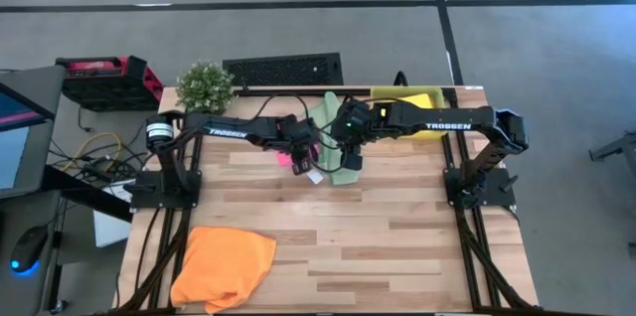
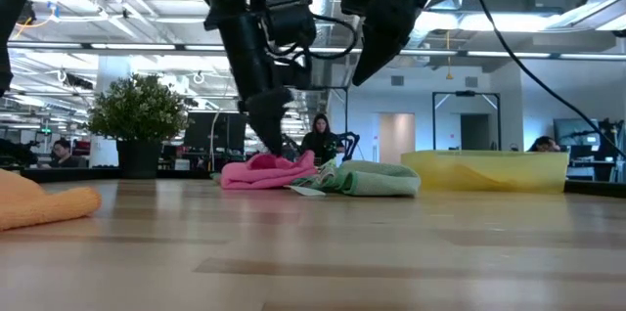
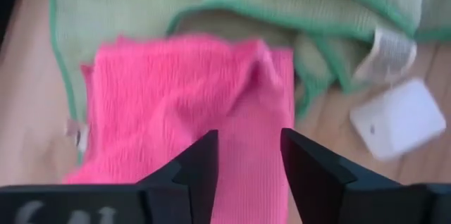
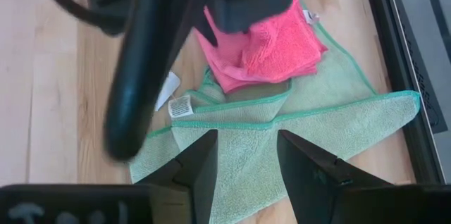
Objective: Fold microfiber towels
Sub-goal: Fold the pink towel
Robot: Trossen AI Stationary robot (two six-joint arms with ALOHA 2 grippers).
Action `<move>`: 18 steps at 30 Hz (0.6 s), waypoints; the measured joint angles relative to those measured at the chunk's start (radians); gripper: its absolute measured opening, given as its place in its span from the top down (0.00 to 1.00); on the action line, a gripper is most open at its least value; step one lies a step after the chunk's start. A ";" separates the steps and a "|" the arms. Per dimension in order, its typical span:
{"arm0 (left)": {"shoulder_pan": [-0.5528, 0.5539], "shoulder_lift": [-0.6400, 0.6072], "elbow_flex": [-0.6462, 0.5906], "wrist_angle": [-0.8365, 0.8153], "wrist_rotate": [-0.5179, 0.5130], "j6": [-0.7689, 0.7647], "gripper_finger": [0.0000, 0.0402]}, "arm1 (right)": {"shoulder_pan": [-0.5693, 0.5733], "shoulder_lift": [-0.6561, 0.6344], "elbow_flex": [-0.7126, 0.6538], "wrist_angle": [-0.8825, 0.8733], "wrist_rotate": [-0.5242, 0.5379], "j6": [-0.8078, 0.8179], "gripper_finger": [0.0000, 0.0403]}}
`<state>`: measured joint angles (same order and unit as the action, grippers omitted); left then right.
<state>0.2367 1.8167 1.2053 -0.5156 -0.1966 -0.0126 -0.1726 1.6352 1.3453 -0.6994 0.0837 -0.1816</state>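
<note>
At the left near corner of the table (image 1: 397, 256) lies the orange towel (image 1: 224, 266), crumpled and well away from both arms. Farther along, near the middle at the back, the left gripper (image 3: 246, 164) hangs just over the hot pink towel (image 3: 190, 104), and its two fingers stand apart with nothing between them, so it has let go. The pink towel looks folded into a small thick pad, and it sits partly on top of the pale green towel (image 4: 296, 139), which is partly folded over and bunched beneath it. A white tag (image 3: 398, 115) lies just beside them. The right gripper (image 4: 246, 160) hovers higher up above the green towel, its fingers also apart and empty. At the back right is the yellow tray (image 2: 489, 169). I think the pink towel's fold is about done. Next, the pink towel probably has to be moved off the green one, so a gripper must pinch its edge without catching the green cloth too.
</note>
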 joint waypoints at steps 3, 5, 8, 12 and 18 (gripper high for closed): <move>0.002 -0.016 0.000 -0.127 0.000 -0.041 0.63 | 0.000 0.000 0.000 -0.001 0.000 0.000 0.58; 0.006 -0.016 -0.001 -0.169 -0.017 -0.057 0.63 | 0.000 0.000 0.000 -0.003 0.000 0.000 0.58; 0.020 -0.005 0.000 -0.145 -0.017 -0.049 0.64 | 0.000 0.000 0.000 -0.002 0.000 0.000 0.58; 0.042 0.012 -0.003 -0.098 -0.081 -0.028 0.64 | 0.000 0.000 0.000 -0.001 0.000 0.000 0.58; 0.080 0.020 -0.014 -0.033 -0.126 -0.013 0.64 | 0.000 0.001 0.000 -0.002 0.000 -0.001 0.58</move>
<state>0.3172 1.8366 1.1908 -0.5484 -0.3228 -0.0260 -0.1726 1.6360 1.3453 -0.7017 0.0837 -0.1822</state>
